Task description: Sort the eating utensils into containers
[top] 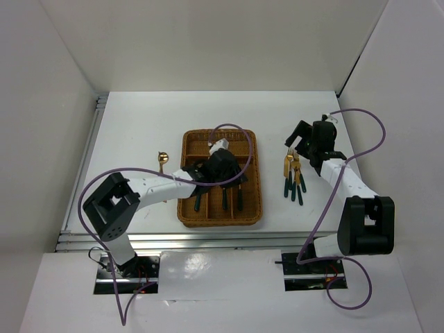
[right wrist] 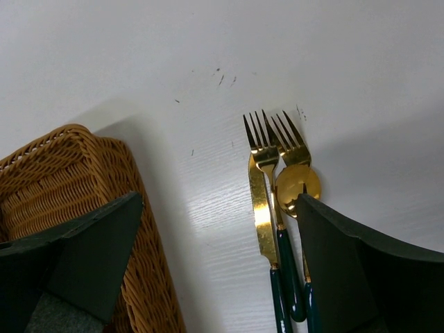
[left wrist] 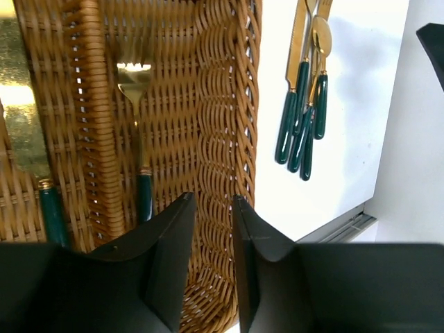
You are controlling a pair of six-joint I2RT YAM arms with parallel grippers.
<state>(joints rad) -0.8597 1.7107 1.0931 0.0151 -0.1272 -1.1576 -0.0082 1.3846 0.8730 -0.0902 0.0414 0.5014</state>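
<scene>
The brown wicker tray (top: pixel 187 149) lies mid-table and holds green-handled utensils in its long slots. My left gripper (top: pixel 227 168) hovers over the tray's right slot with its jaws a little apart and nothing between them (left wrist: pixel 214 201). A gold fork (left wrist: pixel 137 125) lies in that same slot, and a knife (left wrist: pixel 28 139) in the slot further left. My right gripper (top: pixel 300 139) is wide open and empty (right wrist: pixel 220 201) above a pile of five utensils (top: pixel 294 177) right of the tray, among them a knife (right wrist: pixel 262 215), two forks (right wrist: pixel 262 142) and a spoon (right wrist: pixel 298 186). A lone spoon (top: pixel 161 161) lies left of the tray. No chopsticks show.
White walls enclose the table on three sides. A metal rail (top: pixel 173 239) runs along the near edge. Purple cables (top: pixel 374 139) loop off both arms. The tray's right wall (right wrist: pixel 142 277) is close to my right gripper's left finger.
</scene>
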